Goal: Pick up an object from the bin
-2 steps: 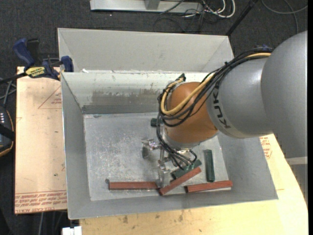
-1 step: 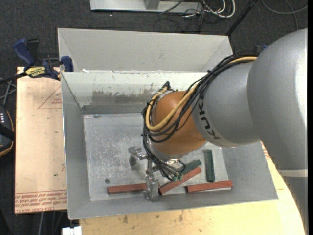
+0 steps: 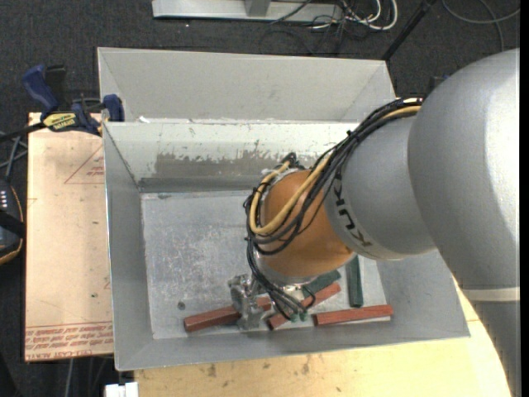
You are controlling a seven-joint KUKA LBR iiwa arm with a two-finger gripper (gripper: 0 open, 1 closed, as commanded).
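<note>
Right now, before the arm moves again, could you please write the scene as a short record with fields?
container: grey metal bin
arm: enters from the right of the view, wrist pointing down into the bin
gripper: low over the front of the bin floor
nearest thing: left red-brown bar, lying flat, its right end at the gripper
also close: short red and dark pieces, heaped under the wrist
further right: right red-brown bar, dark green bar
held thing: cannot tell
</note>
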